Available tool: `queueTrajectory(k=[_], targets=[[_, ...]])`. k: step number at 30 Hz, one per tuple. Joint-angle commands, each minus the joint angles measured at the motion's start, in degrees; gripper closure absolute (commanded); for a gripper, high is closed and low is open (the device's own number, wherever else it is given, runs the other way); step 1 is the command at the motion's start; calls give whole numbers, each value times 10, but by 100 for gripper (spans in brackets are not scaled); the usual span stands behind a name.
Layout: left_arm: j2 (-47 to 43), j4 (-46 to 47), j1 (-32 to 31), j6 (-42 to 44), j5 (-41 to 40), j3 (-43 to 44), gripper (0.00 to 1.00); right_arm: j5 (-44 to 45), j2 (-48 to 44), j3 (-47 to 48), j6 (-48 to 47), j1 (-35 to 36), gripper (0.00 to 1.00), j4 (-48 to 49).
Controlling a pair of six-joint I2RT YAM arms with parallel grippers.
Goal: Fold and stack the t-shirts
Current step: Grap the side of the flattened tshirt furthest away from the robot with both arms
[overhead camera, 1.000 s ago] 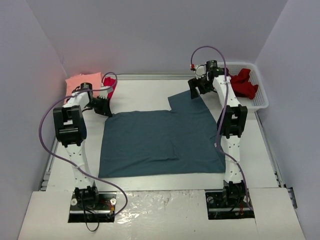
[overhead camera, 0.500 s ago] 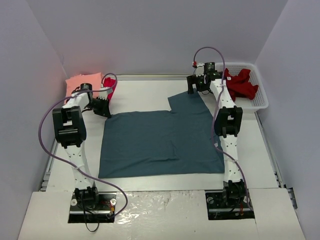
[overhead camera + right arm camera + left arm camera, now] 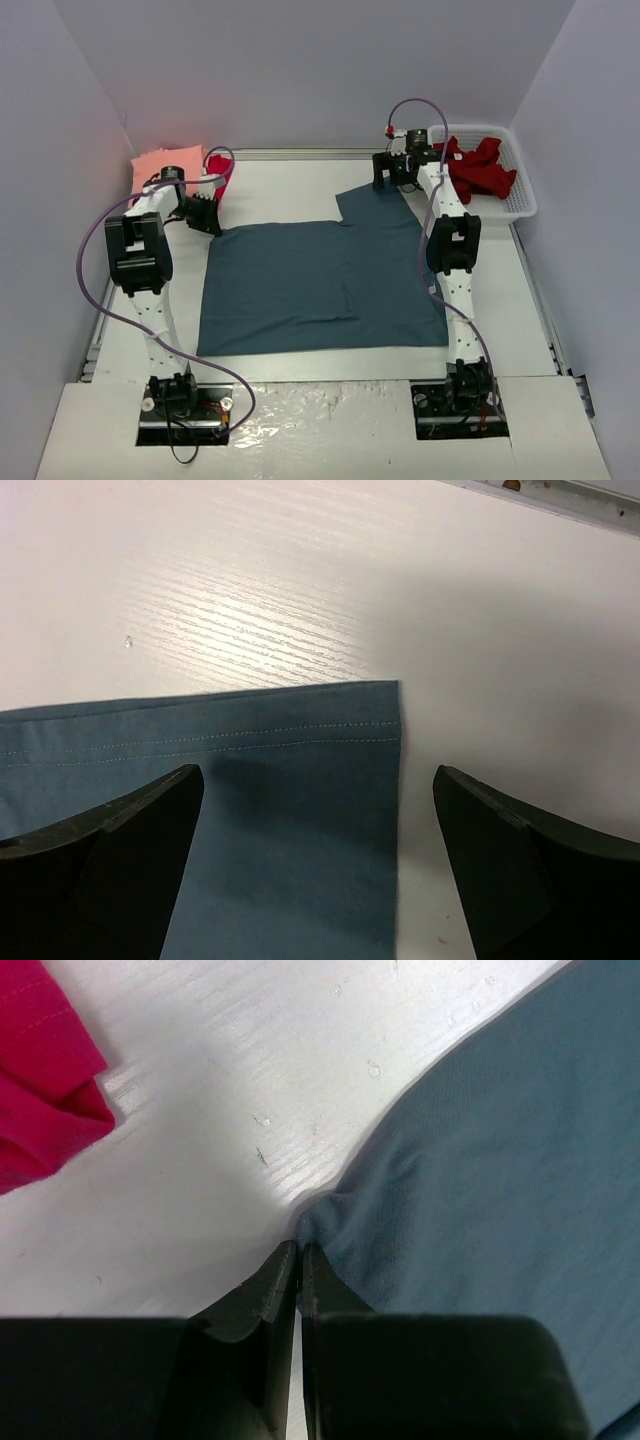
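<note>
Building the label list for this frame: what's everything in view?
slate-blue t-shirt: 1, slate-blue, spread flat mid-table
salmon-pink t-shirt: 1, salmon-pink, folded, far-left corner
crimson t-shirt: 1, crimson, beside the salmon-pink one
dark red t-shirt: 1, dark red, crumpled in the basket
basket: 1, white lattice, far-right corner
table: 1, white
left arm, right arm: 2, white and black, bases at near edge
cables: 2, purple, one per arm
left gripper: 1, black, shut on the slate-blue t-shirt's far-left corner
right gripper: 1, black, open over the sleeve hem
</note>
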Motion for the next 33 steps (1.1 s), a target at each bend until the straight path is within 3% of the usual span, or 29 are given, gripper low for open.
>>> queueTrajectory(k=[1,10,25,33], targets=[[-23,-7,-2,12,-12,0,98,-21,9,21,15,-8,5,5],[-15,-10,-2,13,-13,2,98,-72,26,30,41,-17,13,5],[-11,-12,-2,17,-12,2,98,-97,31,24,45,-17,49,4],[-8,-15,-3,20,-10,1,98,-68,31,24,39,-17,55,3]])
